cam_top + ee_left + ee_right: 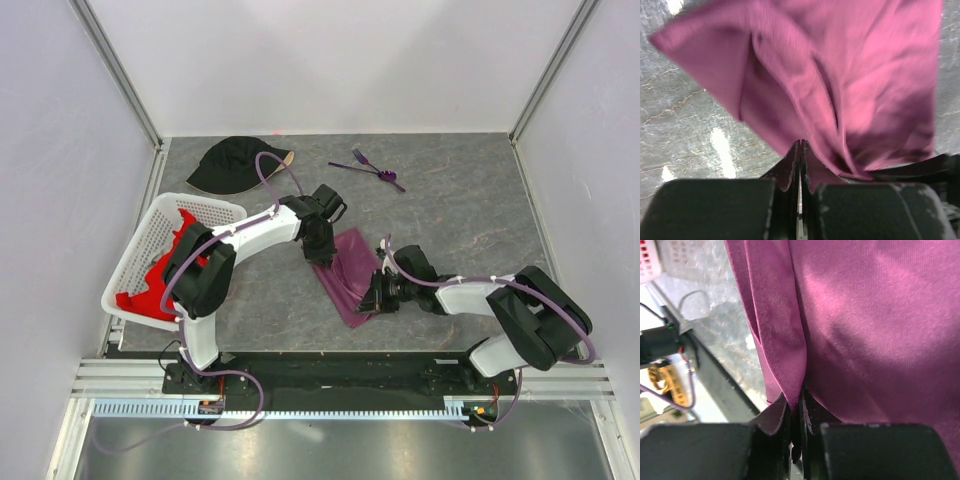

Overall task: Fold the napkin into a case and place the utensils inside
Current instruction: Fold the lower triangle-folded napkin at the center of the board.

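Note:
The plum-purple napkin (352,268) lies partly folded in a long shape mid-table, between both arms. My left gripper (322,254) is at its far left edge. In the left wrist view that gripper (801,145) is shut, and the napkin (840,75) bunches in creases from its tips. My right gripper (372,298) holds the near right corner. In the right wrist view a fold of the napkin (880,330) runs down between the shut fingers of that gripper (799,400). The purple utensils (370,168) lie together at the back, apart from the cloth.
A black cap (232,165) sits at the back left. A white lattice basket (130,270) holding a red cloth (150,292) stands at the left, just beside the left arm. The metal rail (340,372) with both arm bases runs along the near edge.

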You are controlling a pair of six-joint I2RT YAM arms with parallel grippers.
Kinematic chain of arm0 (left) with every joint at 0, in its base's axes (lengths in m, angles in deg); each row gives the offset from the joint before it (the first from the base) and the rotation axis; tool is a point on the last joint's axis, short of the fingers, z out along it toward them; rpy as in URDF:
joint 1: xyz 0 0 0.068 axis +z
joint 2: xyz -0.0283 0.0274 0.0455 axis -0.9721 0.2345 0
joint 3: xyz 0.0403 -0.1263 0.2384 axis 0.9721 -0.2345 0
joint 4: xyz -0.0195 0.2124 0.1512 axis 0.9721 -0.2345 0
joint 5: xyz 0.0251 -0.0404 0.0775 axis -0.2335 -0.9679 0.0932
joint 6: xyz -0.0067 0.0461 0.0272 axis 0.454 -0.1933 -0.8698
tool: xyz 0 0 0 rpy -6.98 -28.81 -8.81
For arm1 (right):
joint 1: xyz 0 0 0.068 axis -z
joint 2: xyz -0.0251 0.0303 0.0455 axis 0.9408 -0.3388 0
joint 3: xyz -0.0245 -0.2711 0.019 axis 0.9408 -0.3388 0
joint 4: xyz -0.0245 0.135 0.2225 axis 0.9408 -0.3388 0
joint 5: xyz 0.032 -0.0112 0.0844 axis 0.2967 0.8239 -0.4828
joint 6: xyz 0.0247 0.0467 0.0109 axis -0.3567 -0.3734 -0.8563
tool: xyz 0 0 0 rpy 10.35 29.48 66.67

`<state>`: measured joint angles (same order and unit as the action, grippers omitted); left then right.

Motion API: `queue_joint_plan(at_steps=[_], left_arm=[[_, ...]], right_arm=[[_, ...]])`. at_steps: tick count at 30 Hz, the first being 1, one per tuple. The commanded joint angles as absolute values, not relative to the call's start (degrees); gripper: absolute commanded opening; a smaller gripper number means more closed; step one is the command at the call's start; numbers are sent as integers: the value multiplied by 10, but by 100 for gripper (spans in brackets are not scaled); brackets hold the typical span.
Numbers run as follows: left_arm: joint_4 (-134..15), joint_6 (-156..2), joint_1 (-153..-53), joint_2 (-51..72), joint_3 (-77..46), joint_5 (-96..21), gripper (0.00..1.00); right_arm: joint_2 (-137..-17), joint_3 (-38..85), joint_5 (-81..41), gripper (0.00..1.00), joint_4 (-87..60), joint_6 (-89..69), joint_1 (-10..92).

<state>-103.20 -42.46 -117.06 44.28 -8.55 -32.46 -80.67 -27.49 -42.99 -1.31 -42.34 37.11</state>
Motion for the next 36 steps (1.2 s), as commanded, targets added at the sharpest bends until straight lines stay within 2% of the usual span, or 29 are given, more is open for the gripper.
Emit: queue_joint_plan(at_steps=[1,3,10,12,13,16,19,23,26,30,36], left_arm=[[-1009,-412,-1170,443,-94,-342,2],[-1005,-413,-1170,446,-98,-346,2],[-995,-422,-1170,442,-126,-351,2],[-988,-425,-1170,440,-130,-360,2],[-984,-428,-1170,440,-133,-362,2],[-980,-440,-1170,438,-135,-372,2],[-971,-446,-1170,413,-151,-366,2],[-955,-447,-1170,376,-172,-356,2],[-953,-443,-1170,358,-179,-354,2],[-951,-442,-1170,342,-192,-339,7],[-953,-446,-1168,346,-187,-327,14]], right_arm=[[-794,-323,-420,15,42,-512,340],[-782,-321,-405,17,45,-534,325],[-774,-306,-396,41,79,-576,255],[-758,-287,-390,47,37,-548,262],[-747,-263,-380,54,-27,-527,266],[-702,-228,-354,66,-128,-452,303],[-682,-204,-347,73,-199,-388,356],[-711,-187,-362,73,-208,-347,386],[-738,-179,-376,65,-188,-343,386],[-757,-188,-369,46,-159,-348,386],[-780,-255,-371,28,-60,-387,377]])
